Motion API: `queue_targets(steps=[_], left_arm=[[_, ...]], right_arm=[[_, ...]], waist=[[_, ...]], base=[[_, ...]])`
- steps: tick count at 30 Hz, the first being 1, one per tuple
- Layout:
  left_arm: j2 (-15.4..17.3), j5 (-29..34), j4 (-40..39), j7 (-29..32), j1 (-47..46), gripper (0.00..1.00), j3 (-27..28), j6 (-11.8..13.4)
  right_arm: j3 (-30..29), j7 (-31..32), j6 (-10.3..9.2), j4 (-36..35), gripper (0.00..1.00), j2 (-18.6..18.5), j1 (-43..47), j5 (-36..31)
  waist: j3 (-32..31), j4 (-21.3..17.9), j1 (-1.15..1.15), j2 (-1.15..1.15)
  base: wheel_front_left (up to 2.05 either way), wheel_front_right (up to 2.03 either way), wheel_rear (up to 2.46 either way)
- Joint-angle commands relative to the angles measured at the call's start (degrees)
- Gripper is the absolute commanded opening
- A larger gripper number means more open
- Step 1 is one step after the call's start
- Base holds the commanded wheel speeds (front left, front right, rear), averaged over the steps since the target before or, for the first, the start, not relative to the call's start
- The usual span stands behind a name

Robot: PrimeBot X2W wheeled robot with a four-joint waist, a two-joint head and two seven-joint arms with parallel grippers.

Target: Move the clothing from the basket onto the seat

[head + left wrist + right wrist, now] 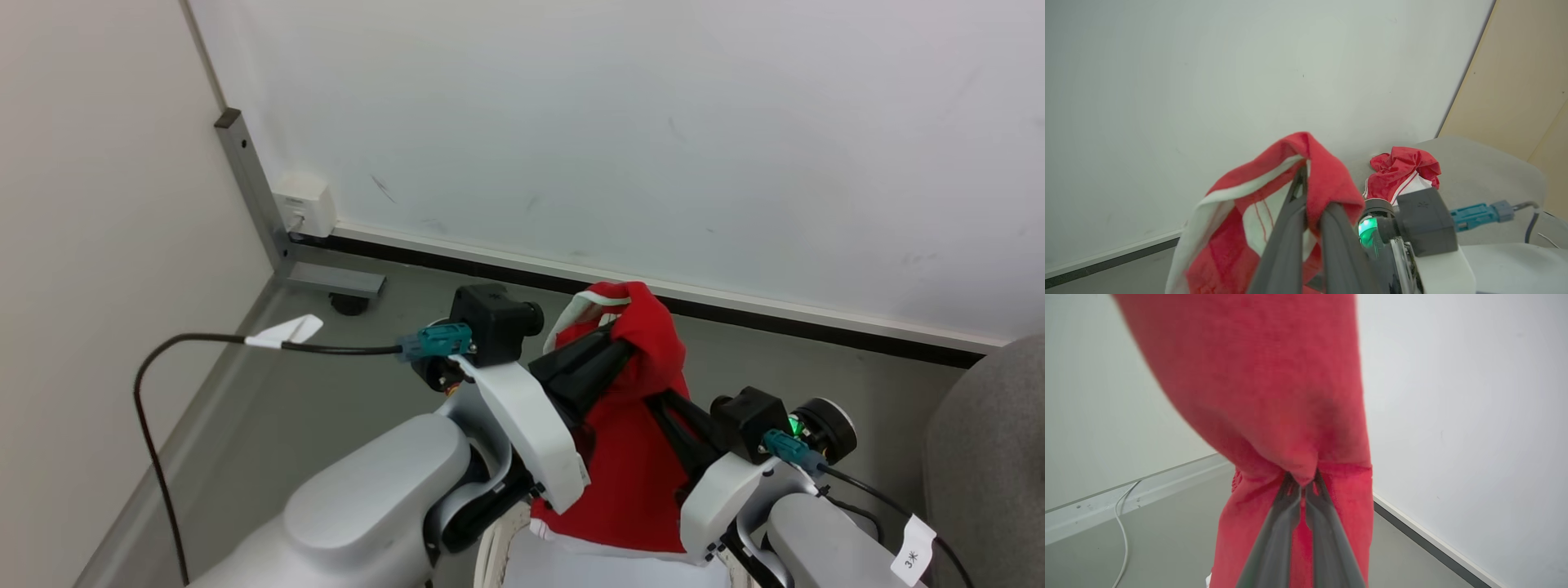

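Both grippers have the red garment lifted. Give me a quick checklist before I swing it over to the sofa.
1. Left gripper shut on the held garment: ok.
2. Right gripper shut on the same garment: ok.
3. Garment's lower hem hanging free of whatever is below: cannot tell, the arms hide much of it.
4. Sofa in view at the robot's right: ok.
5. Drop spot: the other garment lies crumpled on the sofa, with bare cushion beside it: ok.

Bright, even, diffuse illumination is recorded in all views; shadows are soft and faint. In the right wrist view the clothing (1265, 388) is rendered out of focus.
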Motion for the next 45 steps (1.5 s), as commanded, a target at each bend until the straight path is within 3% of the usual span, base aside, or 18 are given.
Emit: queue_targets(steps=[1, 14, 15, 17, 18, 19, 28, 45], left_arm=[[0.48, -0.62, 0.23, -0.24, 0.24, 0.00, 0.25, 0.20], [0.77, -0.43, 0.67, -0.83, -0.18, 0.00, 0.19, 0.59], [0.80, -0.28, 0.61, -0.91, -0.12, 0.20, 0.16, 0.70], [0.83, -0.39, 0.59, -1.24, 0.24, 0.85, 0.26, 0.85], [0.83, -0.39, 0.59, -1.24, 0.24, 0.85, 0.26, 0.85], [0.82, -0.67, 0.61, -1.46, 0.52, 1.00, 0.46, 0.92], [1.81, -1.73, 1.15, -2.63, 2.94, 1.00, 0.70, 1.25], [3.76, 1.84, 0.27, -6.06, 6.93, 1.00, 0.02, 2.21]], right_arm=[[-0.20, 0.02, -0.13, -0.45, 0.00, -0.59, 0.79, 0.17], [-2.70, 0.01, -0.13, -2.92, 0.00, -1.32, 2.51, 0.42], [-3.22, 0.01, -0.13, -3.39, 0.00, -1.49, 2.71, 0.26], [-4.55, 0.01, -0.13, -4.41, 0.00, -1.94, 3.26, -0.15], [-4.55, 0.01, -0.13, -4.41, 0.00, -1.94, 3.26, -0.15], [-5.29, 0.01, -0.13, -4.85, 0.00, -2.03, 3.73, -0.42], [-12.58, 0.01, -0.13, -10.66, 0.00, -3.36, 7.32, -2.36], [-28.77, 0.01, -0.13, -21.12, 0.00, -6.39, 13.17, -4.75]], waist=[[0.02, -0.34, 0.00, 0.00], [0.26, -2.49, 0.00, 0.00], [0.30, -2.77, 0.00, 0.00], [0.41, -3.41, 0.00, 0.00], [0.41, -3.41, 0.00, 0.00], [0.46, -3.77, 0.00, 0.00], [1.30, -8.59, 0.00, 0.00], [3.79, -22.45, 0.00, 0.00]], base=[[0.00, 0.00, 0.00], [0.00, 0.00, 0.00], [0.00, 0.00, 0.00], [0.00, 0.00, 0.00], [0.00, 0.00, 0.00], [0.00, 0.00, 0.00], [0.00, 0.00, 0.00], [0.00, 0.00, 0.00]])
